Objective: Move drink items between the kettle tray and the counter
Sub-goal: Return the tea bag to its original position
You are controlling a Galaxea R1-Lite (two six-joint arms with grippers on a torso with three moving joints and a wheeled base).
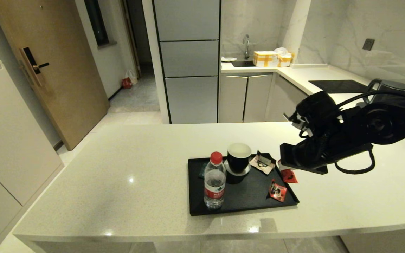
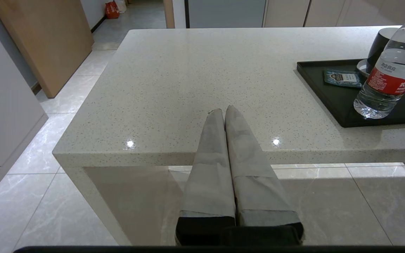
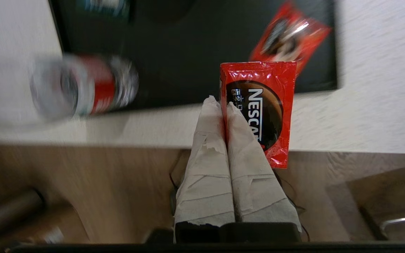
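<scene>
My right gripper [image 3: 223, 102] is shut on a red foil sachet [image 3: 258, 109] with a dark printed mark, held off the surface over the right rim of the black kettle tray [image 1: 248, 198]. In the head view this sachet [image 1: 289, 175] peeks out under the right wrist. A second red sachet [image 1: 277, 190] lies flat on the tray near its front right corner, also visible as a sachet [image 3: 288, 40] in the right wrist view. My left gripper [image 2: 223, 110] is shut on nothing, parked at the front edge of the off-white counter [image 2: 206, 70], left of the tray.
On the tray stand a clear red-capped water bottle [image 1: 214, 184] and a black cup [image 1: 238, 158]. A pale torn packet [image 1: 264, 162] and a small blue packet [image 2: 341, 78] lie there too. A dark grey kettle [image 1: 389, 88] stands at the back right.
</scene>
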